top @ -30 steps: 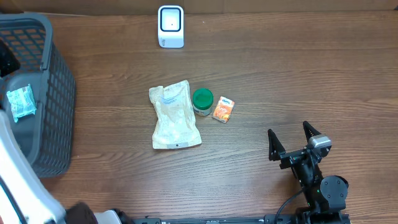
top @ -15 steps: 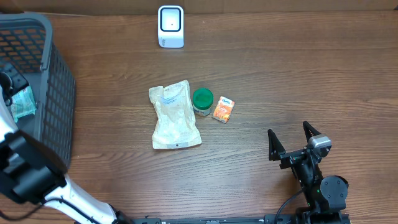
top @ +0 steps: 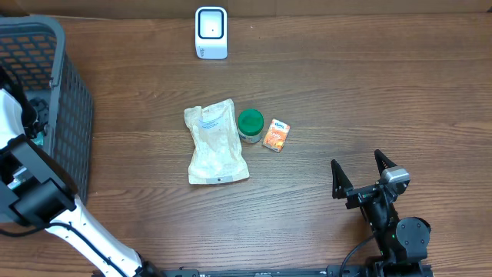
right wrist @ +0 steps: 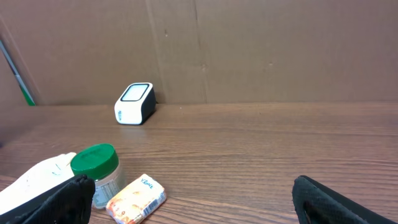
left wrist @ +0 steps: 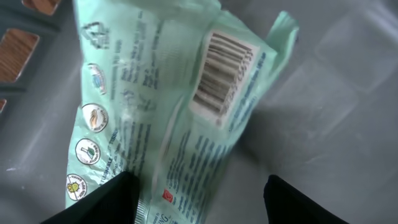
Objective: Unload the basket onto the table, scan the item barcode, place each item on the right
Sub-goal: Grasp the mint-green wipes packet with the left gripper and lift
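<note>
A mint-green packet (left wrist: 161,118) with a printed barcode (left wrist: 224,71) lies on the grey basket floor (left wrist: 336,93). My left gripper (left wrist: 200,180) hangs just over its lower end with the jaws standing wide. The left finger (left wrist: 109,199) overlaps the packet's edge, and the right finger (left wrist: 305,199) is clear of it. From overhead the left arm (top: 23,165) reaches into the basket (top: 73,115) and hides the packet. The white scanner (top: 211,32) stands at the table's far edge, also visible as the scanner (right wrist: 134,103). My right gripper (top: 360,171) rests open near the front right, holding nothing.
In the middle of the table lie a cream pouch (top: 217,142), a green-lidded jar (top: 250,125) and a small orange packet (top: 276,136). The dark mesh basket fills the left edge. A cardboard wall (right wrist: 249,50) backs the table.
My left arm has swung over the mint-green packet in the basket and covers it from overhead. Its jaws have widened. The right arm has not moved.
</note>
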Robot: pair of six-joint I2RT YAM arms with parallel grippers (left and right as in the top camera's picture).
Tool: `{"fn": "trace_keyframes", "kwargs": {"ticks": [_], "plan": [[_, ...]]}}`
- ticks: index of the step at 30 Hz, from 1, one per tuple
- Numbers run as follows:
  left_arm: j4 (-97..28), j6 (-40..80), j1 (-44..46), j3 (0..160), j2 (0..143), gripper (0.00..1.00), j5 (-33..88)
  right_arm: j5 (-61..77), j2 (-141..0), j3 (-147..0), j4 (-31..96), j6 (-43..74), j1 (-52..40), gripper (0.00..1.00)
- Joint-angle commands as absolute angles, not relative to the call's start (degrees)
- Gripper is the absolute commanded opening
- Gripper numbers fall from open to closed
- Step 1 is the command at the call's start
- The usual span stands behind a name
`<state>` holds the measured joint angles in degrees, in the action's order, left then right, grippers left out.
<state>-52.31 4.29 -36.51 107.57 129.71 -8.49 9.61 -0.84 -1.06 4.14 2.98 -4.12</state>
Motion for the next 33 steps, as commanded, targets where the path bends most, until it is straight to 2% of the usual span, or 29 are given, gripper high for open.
{"fn": "trace_keyframes", "kwargs": {"ticks": [1,4,5,8,10,11,12,18,23,29,33], "plan": [[-54.43,3.86,-36.97,107.33,133.88,0.63,-11.14,9.06,-0.19,-0.45,3.97,2.94,-4.12,1.0],[-55.18,3.86,-37.1,107.33,134.04,0.54,-11.11,9.06,-0.19,-0.45,3.97,2.94,-4.12,1.0],[-55.35,3.84,-37.1,107.33,134.04,0.49,-11.07,9.06,-0.16,-0.45,3.97,2.94,-4.12,1.0],[-56.47,3.86,-37.06,107.33,134.04,0.42,-10.9,9.06,-0.19,-0.45,3.97,2.94,-4.12,1.0],[-57.54,3.86,-37.04,107.33,134.04,0.28,-10.41,9.06,-0.19,-0.45,3.97,2.94,-4.12,1.0],[-58.06,3.84,-37.04,107.33,134.04,0.13,-10.26,9.06,-0.16,-0.45,3.97,2.94,-4.12,1.0],[-58.46,3.81,-37.04,107.33,134.04,0.04,-10.28,9.06,-0.19,-0.45,3.97,2.94,-4.12,1.0],[-63.64,3.84,-37.04,110.19,133.71,0.04,-9.37,9.06,-0.16,-0.45,3.97,2.94,-4.12,1.0],[-70.17,3.84,-37.08,119.94,130.04,0.04,-4.71,9.06,-0.16,-0.45,3.97,2.94,-4.12,1.0],[-75.42,3.86,-36.67,132.81,120.88,0.04,-0.64,9.06,-0.16,-0.45,3.97,2.94,-4.12,1.0],[-77.38,3.86,-35.22,137.05,109.32,0.04,6.28,9.06,-0.19,-0.45,3.97,2.94,-4.12,1.0]]}}
